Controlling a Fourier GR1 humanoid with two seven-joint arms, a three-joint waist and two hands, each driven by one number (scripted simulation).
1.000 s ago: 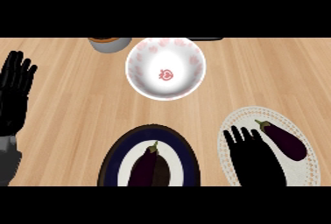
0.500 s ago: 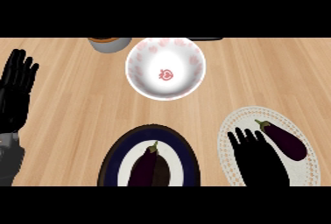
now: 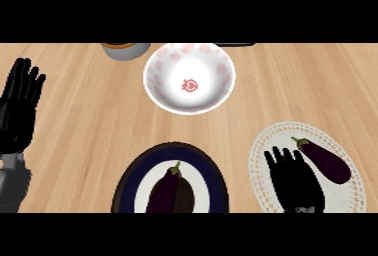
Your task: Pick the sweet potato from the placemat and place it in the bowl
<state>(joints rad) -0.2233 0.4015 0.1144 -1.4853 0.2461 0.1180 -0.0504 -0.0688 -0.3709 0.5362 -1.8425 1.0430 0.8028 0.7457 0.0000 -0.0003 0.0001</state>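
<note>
Lying lower right, the purple vegetable [image 3: 325,161] looks stiff, smooth, maybe slippery; right hand [image 3: 294,180], fingers spread, should grasp mid-body.

No words, numbers or brand names can be read anywhere. The nearest thing to a sign is a small red emblem at the bottom of the white bowl [image 3: 190,78], and it holds no legible letters; pale pink blotches dot its wall.
</note>
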